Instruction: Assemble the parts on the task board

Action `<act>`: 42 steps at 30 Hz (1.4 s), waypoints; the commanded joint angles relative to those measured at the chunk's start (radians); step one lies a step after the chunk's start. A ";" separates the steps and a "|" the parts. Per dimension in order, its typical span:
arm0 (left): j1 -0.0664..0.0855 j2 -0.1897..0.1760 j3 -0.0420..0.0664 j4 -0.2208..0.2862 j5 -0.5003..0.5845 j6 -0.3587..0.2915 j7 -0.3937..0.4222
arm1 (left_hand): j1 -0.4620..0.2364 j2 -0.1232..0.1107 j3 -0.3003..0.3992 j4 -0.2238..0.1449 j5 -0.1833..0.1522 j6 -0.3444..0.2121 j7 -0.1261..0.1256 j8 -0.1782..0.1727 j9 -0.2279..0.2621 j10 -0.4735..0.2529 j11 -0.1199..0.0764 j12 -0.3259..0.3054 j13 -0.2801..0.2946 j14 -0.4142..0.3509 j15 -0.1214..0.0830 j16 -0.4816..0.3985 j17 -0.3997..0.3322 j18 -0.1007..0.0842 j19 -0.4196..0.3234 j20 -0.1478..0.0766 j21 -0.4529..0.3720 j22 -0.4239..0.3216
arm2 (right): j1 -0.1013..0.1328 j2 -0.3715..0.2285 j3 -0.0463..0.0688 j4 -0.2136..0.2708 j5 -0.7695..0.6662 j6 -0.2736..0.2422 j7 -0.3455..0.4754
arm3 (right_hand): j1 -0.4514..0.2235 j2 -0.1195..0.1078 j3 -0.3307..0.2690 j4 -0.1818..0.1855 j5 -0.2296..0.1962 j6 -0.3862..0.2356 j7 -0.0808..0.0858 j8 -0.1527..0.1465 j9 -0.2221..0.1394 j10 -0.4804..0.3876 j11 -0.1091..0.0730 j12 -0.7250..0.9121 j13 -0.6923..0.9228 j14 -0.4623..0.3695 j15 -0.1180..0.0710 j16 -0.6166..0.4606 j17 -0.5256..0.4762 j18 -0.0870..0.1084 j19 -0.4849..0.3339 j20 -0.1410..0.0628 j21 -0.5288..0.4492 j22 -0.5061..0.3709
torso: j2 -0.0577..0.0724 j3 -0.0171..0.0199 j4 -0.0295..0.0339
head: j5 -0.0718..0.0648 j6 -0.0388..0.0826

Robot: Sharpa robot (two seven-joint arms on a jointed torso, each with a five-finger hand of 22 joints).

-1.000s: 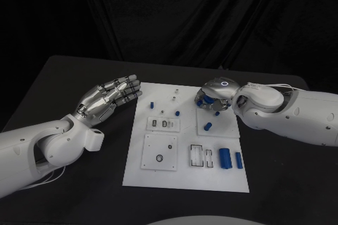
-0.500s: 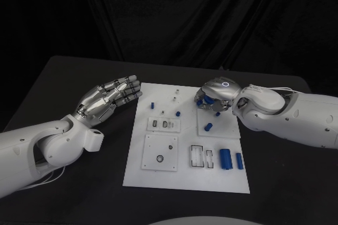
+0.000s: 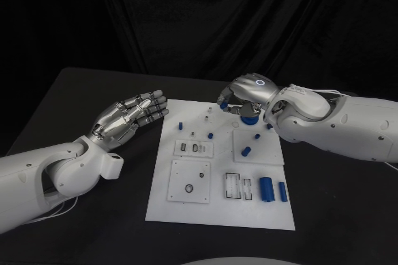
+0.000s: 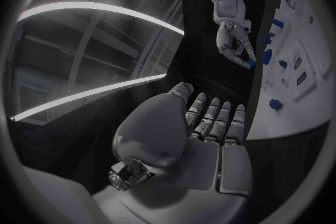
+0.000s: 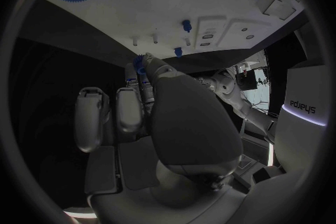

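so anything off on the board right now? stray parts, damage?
Nothing damaged or spilled that I can see. The task board lies flat on the table, and the blue parts, such as the big cylinder, sit on it. The right hand pinches a small blue part above the far edge; the left hand hovers open beside the board.

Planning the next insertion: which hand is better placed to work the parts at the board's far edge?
Right, probably. The right hand hovers over the far edge of the task board, pinching a small blue part, beside the blue gear. The left hand is open, off the board's left side.
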 commanded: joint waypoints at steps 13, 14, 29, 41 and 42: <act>0.002 0.014 0.001 -0.006 0.001 0.020 0.173 | -0.007 -0.002 0.014 -0.004 0.003 0.005 0.008 0.005 0.001 0.001 0.010 0.007 0.002 0.001 0.007 0.008 0.001 -0.007 0.003 -0.001 0.004 -0.001 | 0.001 0.140 0.001 -0.151 0.093 0.046 -0.020 | -0.014 0.001 -0.002 0.012 -0.008 -0.007 0.005 -0.016 0.010 0.041 -0.029 -0.041 -0.002 -0.006 0.000 -0.015 -0.016 -0.014 -0.012 -0.002 -0.006 -0.004 | -0.001 0.0005 -0.0020 | 0.001 -0.001; 0.002 0.014 0.001 -0.006 0.001 0.020 0.173 | -0.007 -0.002 0.014 -0.004 0.003 0.005 0.008 0.005 0.001 0.001 0.010 0.007 0.002 0.001 0.007 0.008 0.001 -0.007 0.003 -0.001 0.004 -0.001 | 0.000 0.142 0.001 -0.155 0.093 0.047 -0.021 | -0.014 0.001 -0.002 0.011 -0.007 -0.008 0.005 -0.017 0.010 0.040 -0.029 -0.042 -0.002 -0.006 0.000 -0.015 -0.016 -0.014 -0.012 -0.002 -0.007 -0.004 | 0.000 0.0005 -0.0019 | 0.001 -0.001; 0.002 0.017 0.001 -0.008 0.001 0.024 0.171 | -0.008 0.000 0.023 -0.005 0.003 0.006 0.009 0.006 0.001 0.001 0.011 0.009 0.002 0.001 0.008 0.010 0.002 -0.009 0.003 -0.001 0.004 -0.001 | -0.017 0.182 0.003 -0.212 0.096 0.111 -0.048 | -0.014 -0.003 0.001 0.013 -0.004 -0.032 0.013 -0.035 0.013 0.029 -0.020 -0.072 -0.001 -0.011 0.008 -0.020 -0.021 -0.013 -0.017 0.005 -0.012 -0.008 | -0.001 -0.0001 -0.0021 | 0.001 0.007; 0.002 0.018 0.001 -0.010 0.001 0.025 0.169 | -0.012 0.003 0.045 -0.008 0.003 0.006 0.010 0.005 0.001 0.001 0.014 0.012 0.002 0.000 0.010 0.014 0.002 -0.011 0.003 -0.001 0.004 -0.001 | -0.032 0.189 0.004 -0.222 0.096 0.129 -0.043 | -0.012 -0.005 0.005 0.013 -0.008 -0.054 0.016 -0.052 0.013 0.019 -0.013 -0.091 0.000 -0.013 0.013 -0.022 -0.021 -0.013 -0.019 0.010 -0.014 -0.008 | -0.001 0.0008 -0.0031 | 0.002 0.008; 0.002 0.018 0.001 -0.011 0.001 0.025 0.169 | -0.012 0.003 0.045 -0.008 0.003 0.006 0.010 0.005 0.001 0.001 0.014 0.012 0.002 0.000 0.010 0.014 0.002 -0.011 0.003 -0.001 0.004 -0.001 | -0.032 0.189 0.004 -0.222 0.096 0.128 -0.042 | -0.012 -0.005 0.005 0.013 -0.008 -0.054 0.016 -0.052 0.014 0.019 -0.013 -0.091 0.000 -0.013 0.013 -0.022 -0.020 -0.013 -0.018 0.010 -0.014 -0.008 | -0.002 0.0008 -0.0038 | 0.003 0.007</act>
